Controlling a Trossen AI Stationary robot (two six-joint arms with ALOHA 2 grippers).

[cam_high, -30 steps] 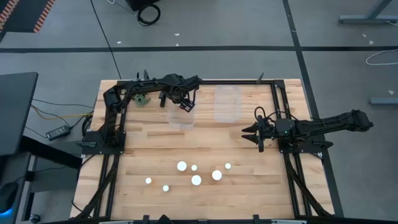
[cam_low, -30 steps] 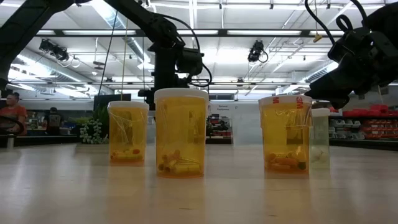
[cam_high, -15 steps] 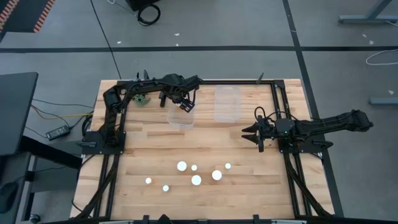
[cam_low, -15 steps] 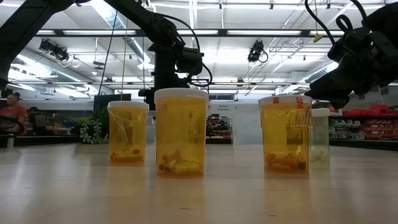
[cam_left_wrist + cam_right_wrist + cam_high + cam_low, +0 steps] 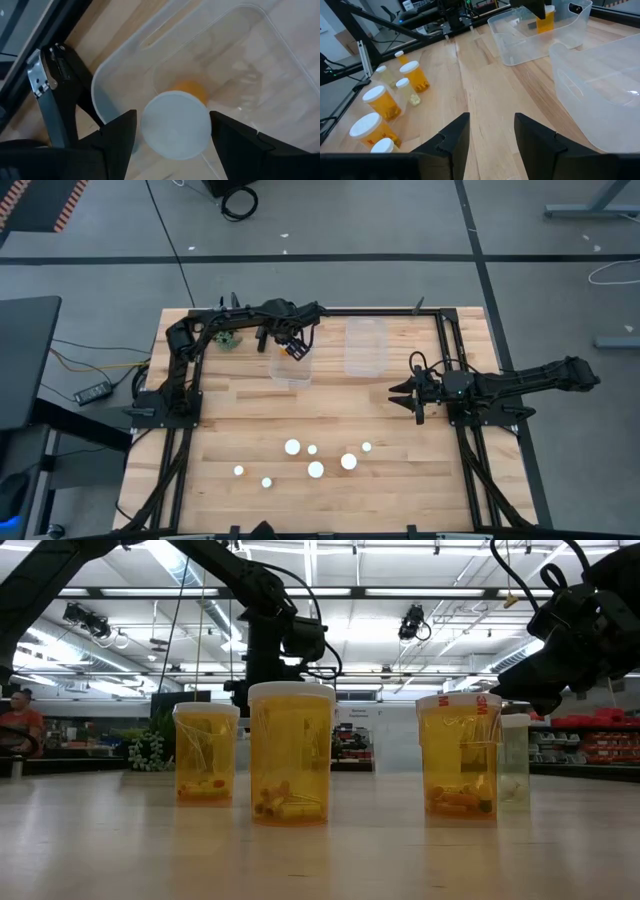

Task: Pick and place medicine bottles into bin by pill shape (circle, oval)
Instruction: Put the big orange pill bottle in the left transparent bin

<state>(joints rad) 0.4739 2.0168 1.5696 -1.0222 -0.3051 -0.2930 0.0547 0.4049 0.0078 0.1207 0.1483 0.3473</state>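
My left gripper (image 5: 292, 345) is over the left clear bin (image 5: 288, 370) at the table's far side, part open around an orange medicine bottle with a white cap (image 5: 175, 125). The bottle also shows in the right wrist view (image 5: 546, 22). My right gripper (image 5: 402, 393) is open and empty at the table's right, above the bare wood (image 5: 490, 125). Several more bottles stand upright on their bases near the front edge (image 5: 315, 470), both orange ones (image 5: 290, 755) and small pale ones (image 5: 513, 760). My left gripper has the bottle's white cap loose between its two fingers. The fingers come from above, pointing down. The bottle is upright below them, inside the left bin's walls. Whether its base touches the bin floor I cannot tell.
A second clear bin (image 5: 364, 345) stands to the right of the first, close to my right gripper (image 5: 600, 85). A black frame (image 5: 440, 330) runs along the table's sides. A small green thing (image 5: 230, 340) lies at the far left. Bare wood lies between the bins and the bottles.
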